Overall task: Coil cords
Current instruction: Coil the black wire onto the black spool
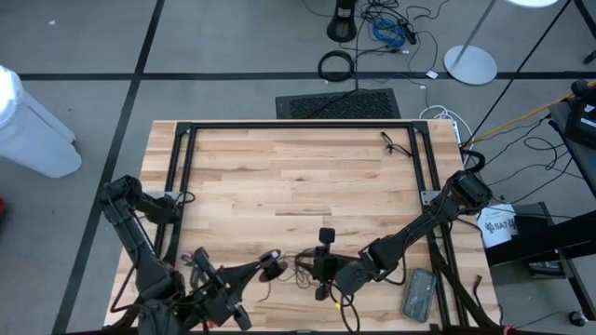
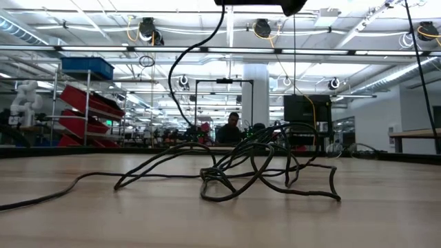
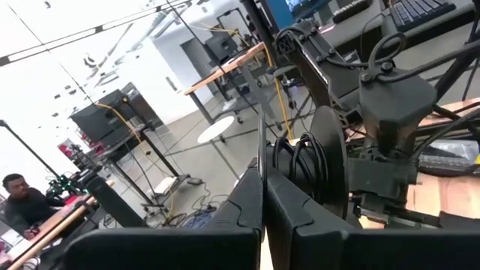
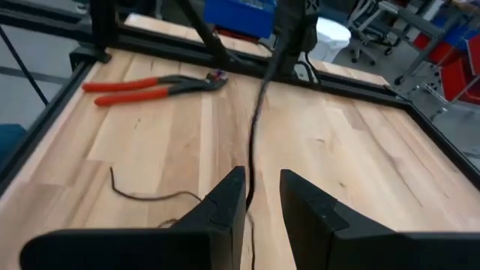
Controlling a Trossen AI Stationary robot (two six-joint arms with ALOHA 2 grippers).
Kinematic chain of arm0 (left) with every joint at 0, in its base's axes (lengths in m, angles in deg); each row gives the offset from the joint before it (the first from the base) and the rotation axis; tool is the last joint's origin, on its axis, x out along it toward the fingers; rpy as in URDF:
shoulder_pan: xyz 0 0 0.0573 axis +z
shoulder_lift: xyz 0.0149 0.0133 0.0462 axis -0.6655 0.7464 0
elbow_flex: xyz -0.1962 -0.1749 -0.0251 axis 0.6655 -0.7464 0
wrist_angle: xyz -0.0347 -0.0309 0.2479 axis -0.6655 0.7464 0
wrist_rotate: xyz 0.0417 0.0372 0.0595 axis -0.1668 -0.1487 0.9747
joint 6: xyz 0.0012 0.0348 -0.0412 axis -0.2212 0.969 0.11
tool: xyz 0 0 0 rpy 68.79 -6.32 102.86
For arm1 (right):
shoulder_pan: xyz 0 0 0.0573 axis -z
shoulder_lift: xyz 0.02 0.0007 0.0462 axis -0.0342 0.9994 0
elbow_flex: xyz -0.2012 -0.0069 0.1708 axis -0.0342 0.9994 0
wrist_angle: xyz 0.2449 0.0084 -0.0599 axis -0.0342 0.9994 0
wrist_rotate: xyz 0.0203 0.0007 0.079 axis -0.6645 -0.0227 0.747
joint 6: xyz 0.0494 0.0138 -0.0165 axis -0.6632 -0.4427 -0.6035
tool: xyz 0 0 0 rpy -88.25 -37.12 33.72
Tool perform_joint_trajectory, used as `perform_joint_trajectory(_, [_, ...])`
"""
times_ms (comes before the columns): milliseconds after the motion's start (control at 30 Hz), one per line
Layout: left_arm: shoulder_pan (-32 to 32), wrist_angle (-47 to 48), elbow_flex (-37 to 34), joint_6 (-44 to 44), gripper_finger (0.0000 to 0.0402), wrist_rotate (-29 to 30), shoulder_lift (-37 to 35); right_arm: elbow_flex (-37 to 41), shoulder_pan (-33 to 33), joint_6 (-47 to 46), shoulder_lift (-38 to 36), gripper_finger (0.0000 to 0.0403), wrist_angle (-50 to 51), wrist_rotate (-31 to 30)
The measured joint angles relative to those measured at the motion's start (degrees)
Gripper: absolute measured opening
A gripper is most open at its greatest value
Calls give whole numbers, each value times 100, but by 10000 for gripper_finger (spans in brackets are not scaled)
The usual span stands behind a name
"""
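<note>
A thin black cord lies in a loose tangle [image 1: 300, 268] on the wood near the table's near edge, between my two grippers. The low view shows a tangle of cord [image 2: 262, 165] resting on the tabletop. My left gripper [image 1: 272, 266] is shut, with loops of black cord [image 3: 300, 161] just beyond its fingertips. From it a strand [image 4: 259, 112] runs down between the fingers of my right gripper [image 4: 261, 196], which stands open on either side of the strand; whether it touches the strand, I cannot tell. No puck shows. My left gripper [image 4: 289, 30] is shut on the thin rim of a black spool of cord, with the fingers about level. In its own wrist view the fingers [image 3: 247, 202] hide the place of contact. The strand [image 4: 271, 71] hangs slanting from it, fairly straight, down toward the table.
Red-handled pliers [image 4: 150, 86] lie on the wood beyond the strand. A grey pouch [image 1: 419, 294] sits near the right front corner. A second small black cord [image 1: 396, 144] lies at the far right. A black frame rail [image 1: 298, 126] borders the table. A person [image 2: 231, 129] sits in the room beyond.
</note>
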Motion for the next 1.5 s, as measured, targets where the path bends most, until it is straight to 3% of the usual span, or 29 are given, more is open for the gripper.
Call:
perform_joint_trajectory(267, [4,0,-4,-5,2,-167,0,0,-13,-138,0,73,109,772])
perform_joint_trajectory(467, [24,20,-4,-41,2,-393,0,0,-11,-132,0,73,114,891])
perform_joint_trajectory(867, [256,490,-15,-624,2,-1527,0,0,11,-100,0,73,153,1327])
perform_joint_trajectory(1067, [378,966,-15,-954,2,-1550,0,0,-50,-6,-21,73,123,1498])
perform_joint_trajectory(1500, [382,1019,-15,-964,2,-1547,0,0,-47,-5,-33,59,103,1466])
